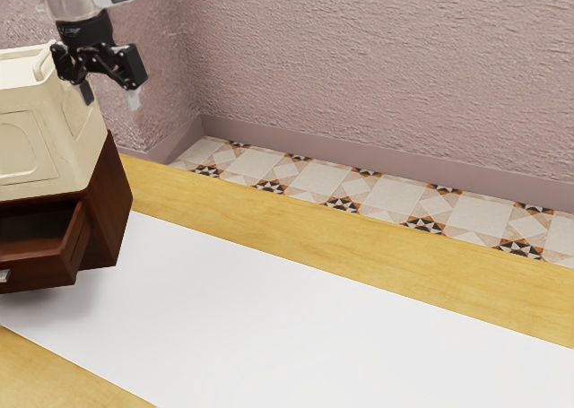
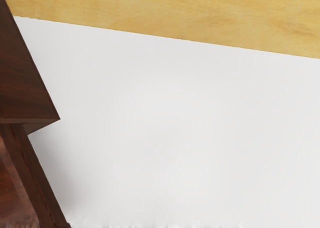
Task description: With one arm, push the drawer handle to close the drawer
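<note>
My gripper (image 1: 110, 100) hangs at the exterior view's upper left, its two fingers apart with nothing between them, higher than the drawer and near the cream container's side. The dark brown drawer (image 1: 40, 272) is pulled out of its cabinet (image 1: 112, 202), and a small metal handle (image 1: 4, 275) shows on its front at the exterior view's left edge. In the wrist view the cabinet (image 2: 22, 72) and the side wall of the open drawer (image 2: 32, 178) appear, with the handle out of sight there.
A cream container (image 1: 54, 139) sits on top of the cabinet. A white sheet (image 1: 296, 318) covers part of the yellow wooden table (image 1: 359, 256). Behind the table are a tiled floor (image 1: 296, 179) and a rough pink wall (image 1: 386, 58).
</note>
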